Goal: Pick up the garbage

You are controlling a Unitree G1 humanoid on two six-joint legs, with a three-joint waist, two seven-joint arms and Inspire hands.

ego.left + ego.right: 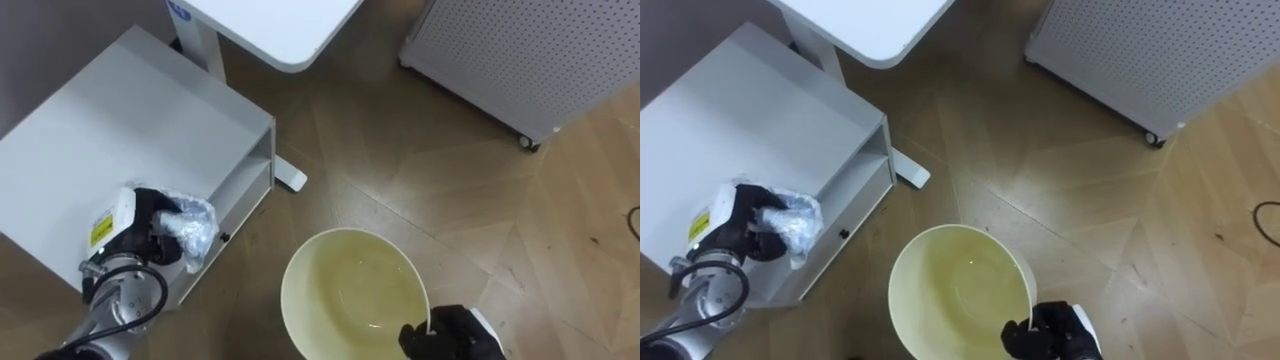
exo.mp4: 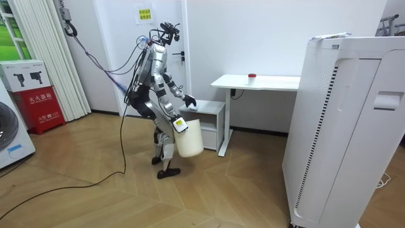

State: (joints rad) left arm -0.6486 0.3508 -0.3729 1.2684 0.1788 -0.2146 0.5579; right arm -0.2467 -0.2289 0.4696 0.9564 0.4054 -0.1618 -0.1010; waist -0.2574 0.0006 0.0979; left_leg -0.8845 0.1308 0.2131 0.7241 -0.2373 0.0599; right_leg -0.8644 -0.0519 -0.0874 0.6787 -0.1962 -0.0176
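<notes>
Left eye view: the left robot hand (image 1: 135,228) is seen at the lower left, its fingers curled round a crumpled wad of clear plastic wrap (image 1: 192,226), which is the garbage. The wad is held above the front edge of a low white cabinet (image 1: 110,110). At the bottom centre a cream bucket (image 1: 300,275) is seen from above, its mouth open over the wooden floor (image 1: 450,200). Its rim is gripped at the near right by the right robot hand (image 1: 455,338), whose fingers are closed on it. The wad and the bucket are kept apart, the wad lying to the left of the rim. A corner of a white worktop (image 1: 285,25) is seen at the top, and a white perforated unit (image 1: 520,50) on castors at the upper right.

Room view: the robot is shown standing, bent slightly forward, beside the cabinet and close to the worktop, on which a small red thing (image 2: 252,76) lies. The bucket is carried low in front of the legs.

Right eye view: the wad is again seen clasped in the left robot hand over the cabinet, and the bucket's rim is held by the right robot hand.
</notes>
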